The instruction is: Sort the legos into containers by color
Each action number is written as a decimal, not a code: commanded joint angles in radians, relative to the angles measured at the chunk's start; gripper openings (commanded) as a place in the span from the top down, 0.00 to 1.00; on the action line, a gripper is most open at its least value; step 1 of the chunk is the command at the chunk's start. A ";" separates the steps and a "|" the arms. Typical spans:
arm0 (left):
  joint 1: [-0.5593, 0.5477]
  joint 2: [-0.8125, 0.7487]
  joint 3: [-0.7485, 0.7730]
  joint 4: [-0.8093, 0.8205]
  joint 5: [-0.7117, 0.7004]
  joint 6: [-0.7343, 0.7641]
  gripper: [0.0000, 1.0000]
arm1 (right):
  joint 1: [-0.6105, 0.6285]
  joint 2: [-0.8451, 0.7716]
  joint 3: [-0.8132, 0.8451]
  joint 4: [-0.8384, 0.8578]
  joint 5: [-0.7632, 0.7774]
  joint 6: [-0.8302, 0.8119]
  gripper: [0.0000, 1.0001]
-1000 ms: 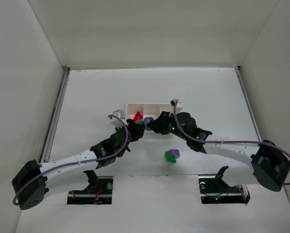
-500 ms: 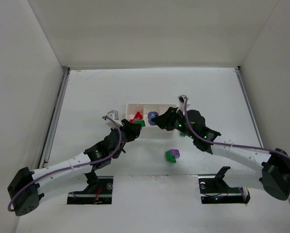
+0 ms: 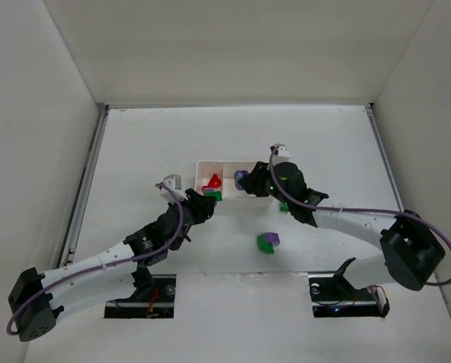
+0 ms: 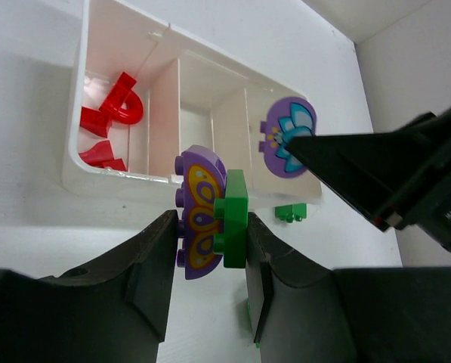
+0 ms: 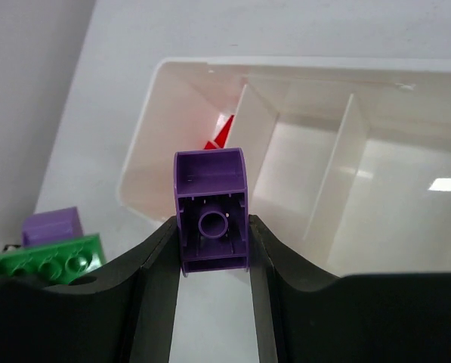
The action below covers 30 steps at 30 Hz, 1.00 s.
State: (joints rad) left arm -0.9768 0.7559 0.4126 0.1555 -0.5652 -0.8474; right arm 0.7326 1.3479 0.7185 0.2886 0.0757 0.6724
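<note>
Overhead, the left gripper (image 3: pixel 208 195) and right gripper (image 3: pixel 245 181) hang at the tray (image 3: pixel 227 163). Left wrist: fingers clamp a purple-and-green brick pair (image 4: pixel 210 219), with red legos (image 4: pixel 112 113) in the tray ahead-left. Right wrist: fingers pinch a purple brick (image 5: pixel 210 208), with the tray just beyond.

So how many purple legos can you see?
3. First purple lego: in the left hand, stuck to a green brick. Second purple lego: in the right hand. Third purple lego: on the table, touching a green piece. More may be hidden.
</note>
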 commanded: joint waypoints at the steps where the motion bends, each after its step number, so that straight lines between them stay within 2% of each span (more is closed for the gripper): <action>1: -0.015 0.005 0.052 0.019 0.022 0.007 0.85 | 0.001 0.031 0.091 0.023 0.062 -0.046 0.66; 3: -0.013 0.006 0.051 0.026 0.034 0.004 0.85 | 0.001 0.059 0.113 0.023 0.065 -0.048 0.61; 6: -0.006 0.006 0.049 0.033 0.073 0.001 0.85 | 0.001 0.091 0.134 0.020 0.067 -0.054 0.39; 9: 0.003 -0.001 0.058 0.032 0.140 -0.001 0.84 | 0.001 0.067 0.122 0.020 0.070 -0.071 0.30; 12: 0.046 -0.013 0.086 -0.009 0.243 -0.015 0.84 | 0.010 -0.007 0.084 0.006 0.067 -0.117 0.30; 15: 0.115 -0.018 0.121 -0.092 0.370 -0.042 0.84 | 0.069 -0.110 0.017 -0.014 0.062 -0.187 0.39; 18: 0.218 -0.017 0.137 -0.169 0.522 -0.091 0.84 | 0.153 -0.222 -0.065 -0.019 0.081 -0.247 0.52; 22: 0.332 -0.007 0.135 -0.223 0.700 -0.136 0.84 | 0.277 -0.348 -0.136 -0.037 0.070 -0.345 0.57; 25: 0.359 0.020 0.143 -0.229 0.821 -0.139 0.84 | 0.363 -0.357 -0.116 -0.061 0.049 -0.396 0.52; 28: 0.344 0.031 0.153 -0.247 0.858 -0.136 0.84 | 0.412 -0.317 -0.080 -0.097 0.052 -0.463 0.34; 30: 0.333 0.037 0.158 -0.260 0.873 -0.136 0.84 | 0.416 -0.282 -0.057 -0.121 0.049 -0.484 0.27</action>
State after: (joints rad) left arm -0.6327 0.7937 0.5125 -0.0860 0.2028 -0.9600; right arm 1.1393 1.0313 0.6037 0.2031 0.1268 0.2752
